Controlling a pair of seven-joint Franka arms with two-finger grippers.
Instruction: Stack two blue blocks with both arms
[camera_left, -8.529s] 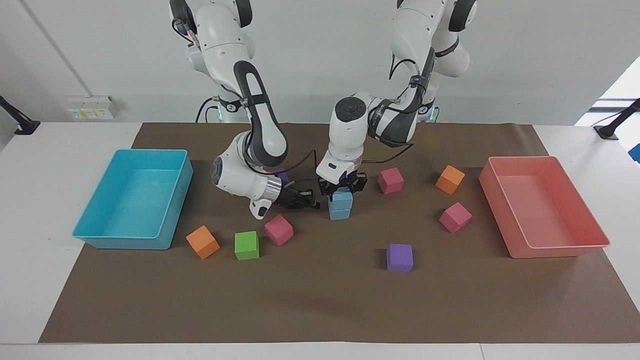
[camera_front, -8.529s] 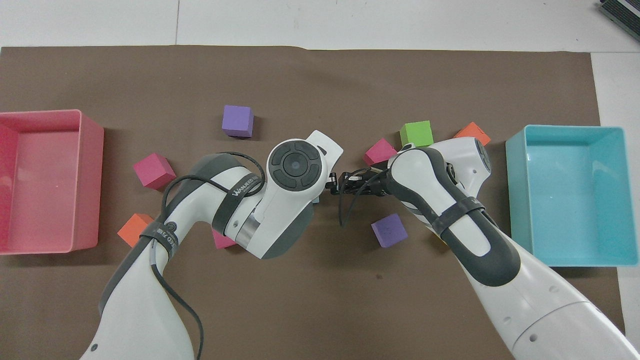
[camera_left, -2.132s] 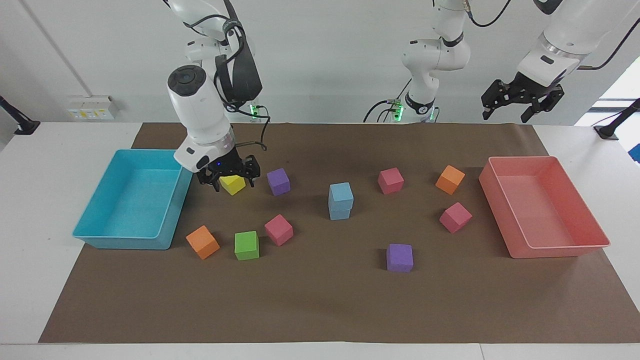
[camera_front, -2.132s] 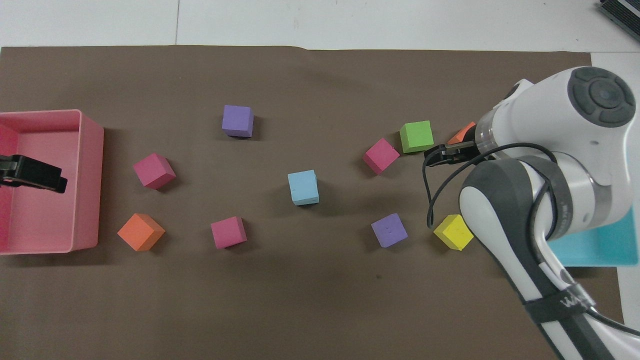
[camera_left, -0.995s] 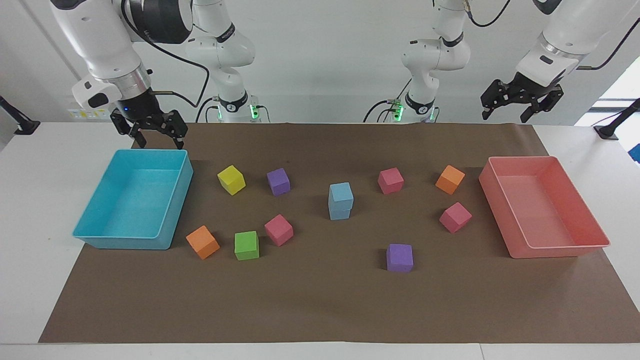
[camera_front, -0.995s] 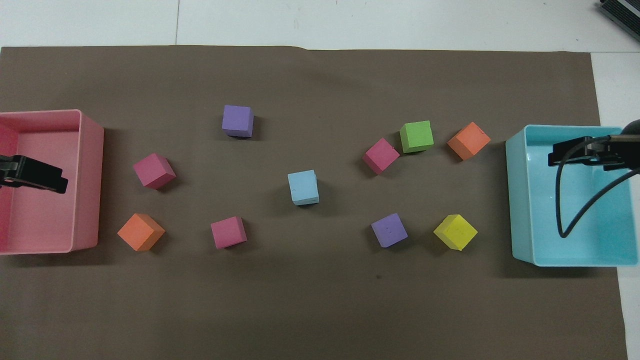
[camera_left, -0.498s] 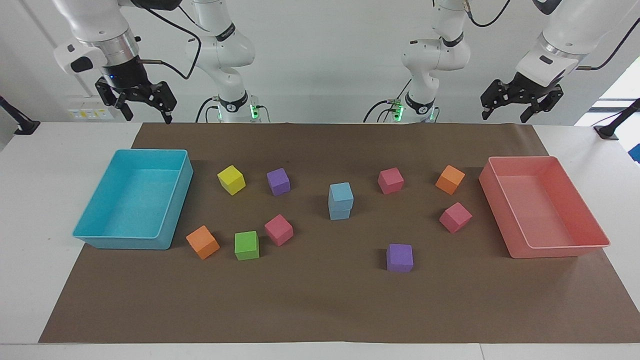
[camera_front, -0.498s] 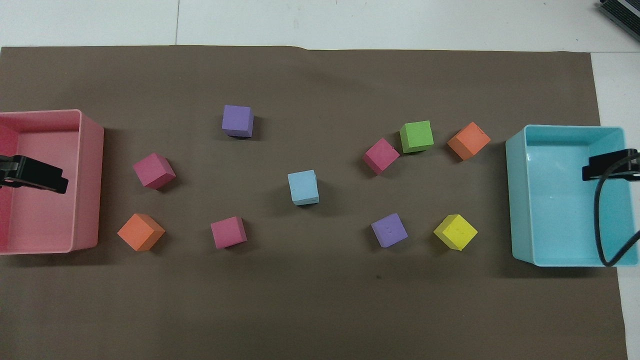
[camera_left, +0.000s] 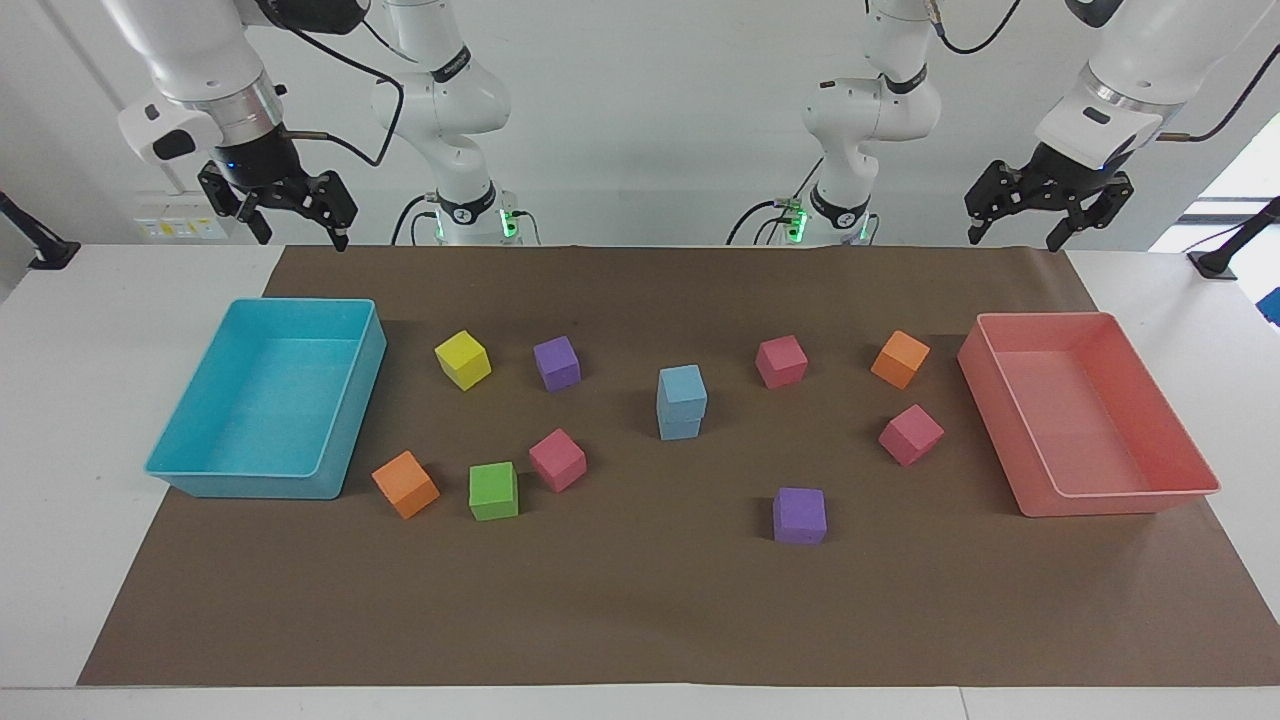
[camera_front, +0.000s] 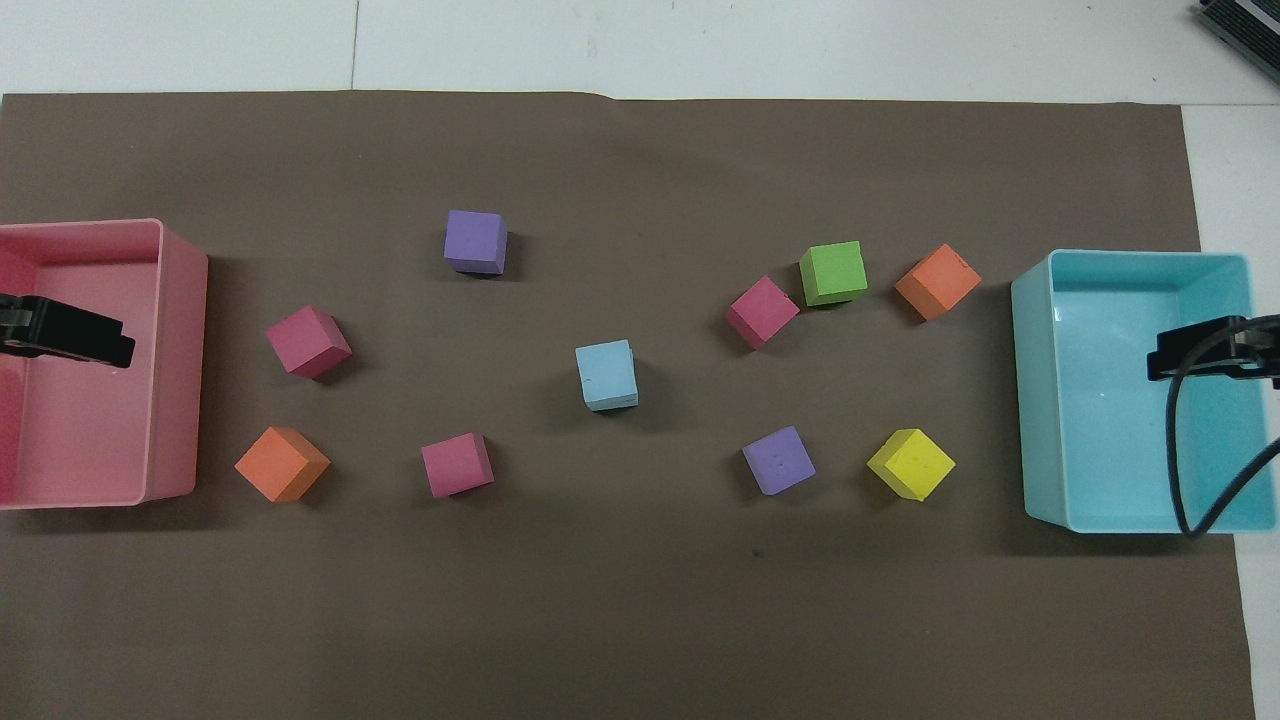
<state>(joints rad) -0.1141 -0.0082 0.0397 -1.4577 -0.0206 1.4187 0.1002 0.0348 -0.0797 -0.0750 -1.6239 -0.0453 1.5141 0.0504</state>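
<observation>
Two arms wait raised at the table's ends: right gripper (camera_left: 293, 212) over the cyan tray (camera_left: 352, 400), left gripper (camera_left: 1047, 205) over the pink tray (camera_left: 1020, 440), both open and empty. Mid-mat, blue blocks (camera_left: 682, 402) stand stacked; nothing seems left.

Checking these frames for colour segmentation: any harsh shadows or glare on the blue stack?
Facing view: blue stack evenly lit, its shadow on the brown mat soft. Overhead view: matte top, no glare; the cyan tray's floor shows faint sheen.
</observation>
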